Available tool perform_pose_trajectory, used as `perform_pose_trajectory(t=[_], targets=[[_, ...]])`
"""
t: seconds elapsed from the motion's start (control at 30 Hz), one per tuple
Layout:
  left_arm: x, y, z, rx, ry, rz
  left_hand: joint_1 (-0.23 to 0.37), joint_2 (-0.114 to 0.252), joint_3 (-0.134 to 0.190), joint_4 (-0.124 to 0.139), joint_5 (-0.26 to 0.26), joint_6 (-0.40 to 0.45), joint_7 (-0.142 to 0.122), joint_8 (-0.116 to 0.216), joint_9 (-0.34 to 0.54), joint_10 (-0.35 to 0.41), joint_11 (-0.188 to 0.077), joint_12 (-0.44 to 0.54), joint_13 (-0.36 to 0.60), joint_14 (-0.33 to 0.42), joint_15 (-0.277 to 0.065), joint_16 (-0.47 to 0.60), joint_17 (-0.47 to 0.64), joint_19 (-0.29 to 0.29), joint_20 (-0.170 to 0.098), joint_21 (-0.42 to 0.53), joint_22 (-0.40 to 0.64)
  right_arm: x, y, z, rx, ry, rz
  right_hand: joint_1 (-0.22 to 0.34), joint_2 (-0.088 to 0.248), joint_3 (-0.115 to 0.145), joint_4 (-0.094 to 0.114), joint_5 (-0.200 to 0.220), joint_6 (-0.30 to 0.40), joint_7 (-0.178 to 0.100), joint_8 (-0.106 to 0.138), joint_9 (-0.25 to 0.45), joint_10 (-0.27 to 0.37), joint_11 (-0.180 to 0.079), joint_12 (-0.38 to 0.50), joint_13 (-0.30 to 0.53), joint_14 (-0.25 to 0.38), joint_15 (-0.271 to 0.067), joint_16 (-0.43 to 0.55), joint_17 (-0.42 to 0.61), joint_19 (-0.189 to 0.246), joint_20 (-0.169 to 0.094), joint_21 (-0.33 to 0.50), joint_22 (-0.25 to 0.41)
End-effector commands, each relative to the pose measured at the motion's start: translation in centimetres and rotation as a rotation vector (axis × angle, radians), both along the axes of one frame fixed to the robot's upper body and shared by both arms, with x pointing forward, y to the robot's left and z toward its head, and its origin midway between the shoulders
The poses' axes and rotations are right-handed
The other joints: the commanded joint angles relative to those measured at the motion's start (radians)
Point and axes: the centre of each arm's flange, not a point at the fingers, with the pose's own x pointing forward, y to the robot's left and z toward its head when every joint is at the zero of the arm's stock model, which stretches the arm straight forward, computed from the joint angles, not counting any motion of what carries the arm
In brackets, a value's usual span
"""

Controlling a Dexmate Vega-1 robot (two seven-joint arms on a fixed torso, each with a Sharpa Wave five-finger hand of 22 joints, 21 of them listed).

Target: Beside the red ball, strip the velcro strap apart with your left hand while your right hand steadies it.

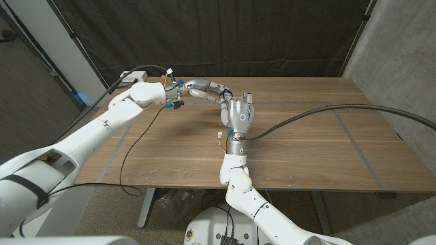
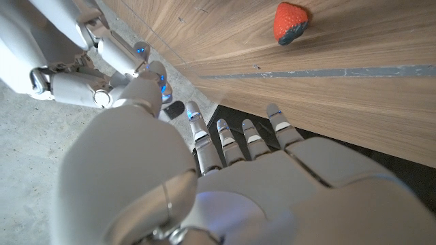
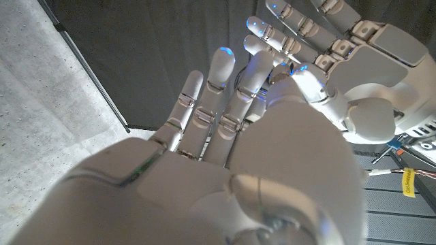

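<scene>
Head view: wooden table (image 1: 306, 150) before a black curtain (image 1: 272, 34); thick black cable (image 1: 327, 109) sweeping across the table's right half to the right wrist; thin black cable (image 1: 129, 150) trailing over its left half. Upper middle of the frame: left hand (image 1: 204, 90) stretched out sideways from the left, right hand (image 1: 238, 114) raised from the bottom centre, the two meeting fingers to fingers; velcro strap not made out here.

Left wrist view: red strawberry-shaped thing (image 2: 289, 22) with a dark patch lying alone on the wood, well apart from both hands; left hand (image 2: 272, 184) with fingers straight and slightly spread; right hand (image 2: 112, 75) close beside; small dark piece (image 2: 176, 108) near the fingertips, possibly the strap, too small to tell; hold on it impossible to judge.

Right wrist view: right hand (image 3: 225, 177) with fingers curled in towards the thumb; left hand (image 3: 354, 61) meeting them at the tips; grip of either hand not visible.
</scene>
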Motion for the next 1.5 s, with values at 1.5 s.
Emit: perform_pose_trajectory(t=[1.5], targets=[[-0.1,-0.3,0.7,0.043,-0.014,-0.014,0.031,0.056,-0.111,0.049,0.007,-0.232,0.05,-0.103,0.01,-0.028,0.038,-0.02,0.04,-0.009,0.019,-0.005,0.015,-0.006,0.007,0.026,0.006,-1.0,1.5,0.2,-0.074,-0.054,0.022,0.002,0.015,-0.028,0.004,0.012,0.035,-0.018,-0.02,0.005,0.021,-0.005,-0.023,0.02,0.012,-0.086,0.005,0.013,-0.027,-0.066,0.082,-0.03]])
